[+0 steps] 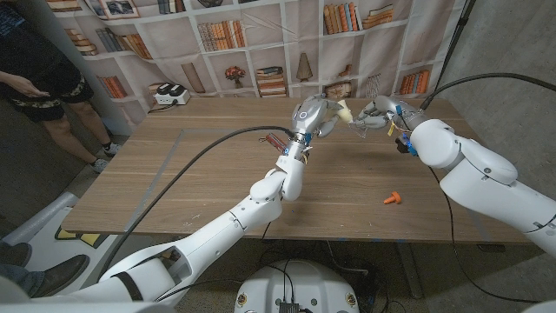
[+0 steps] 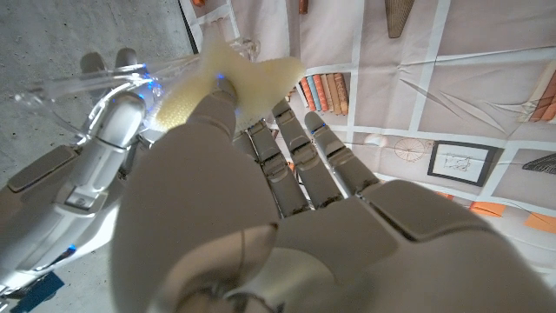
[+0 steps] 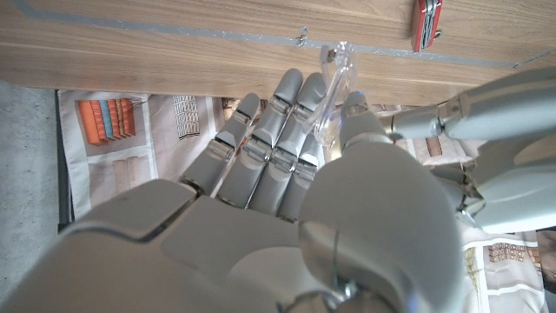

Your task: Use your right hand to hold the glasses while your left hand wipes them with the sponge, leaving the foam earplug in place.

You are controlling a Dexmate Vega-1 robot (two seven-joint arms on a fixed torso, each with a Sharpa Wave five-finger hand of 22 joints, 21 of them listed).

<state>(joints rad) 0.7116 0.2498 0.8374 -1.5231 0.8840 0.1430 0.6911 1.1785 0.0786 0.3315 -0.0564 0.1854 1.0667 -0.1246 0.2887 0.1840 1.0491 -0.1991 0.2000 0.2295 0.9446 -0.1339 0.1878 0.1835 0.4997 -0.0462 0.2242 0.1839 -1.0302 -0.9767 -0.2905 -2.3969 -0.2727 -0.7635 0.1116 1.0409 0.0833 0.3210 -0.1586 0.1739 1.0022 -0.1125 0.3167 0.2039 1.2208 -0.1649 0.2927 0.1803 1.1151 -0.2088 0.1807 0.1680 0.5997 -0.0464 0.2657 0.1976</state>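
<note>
Above the table's far middle, my left hand (image 1: 316,116) pinches a pale yellow sponge (image 1: 346,110) and holds it against the clear glasses (image 1: 368,116). My right hand (image 1: 387,114) grips those glasses from the other side. In the left wrist view the sponge (image 2: 233,76) sits at my left hand's (image 2: 261,200) fingertips, touching the transparent glasses (image 2: 82,84) beside the right hand (image 2: 95,161). The right wrist view has the glasses (image 3: 335,74) held between the thumb and fingers of my right hand (image 3: 287,191). The orange foam earplug (image 1: 393,198) lies on the table, near side right, apart from both hands.
A small red object (image 3: 427,22) lies on the wooden table (image 1: 191,191) under my left forearm. A white device (image 1: 169,95) stands at the far left edge. A person (image 1: 35,83) stands beyond the table's left corner. Bookshelf-print backdrop hangs behind.
</note>
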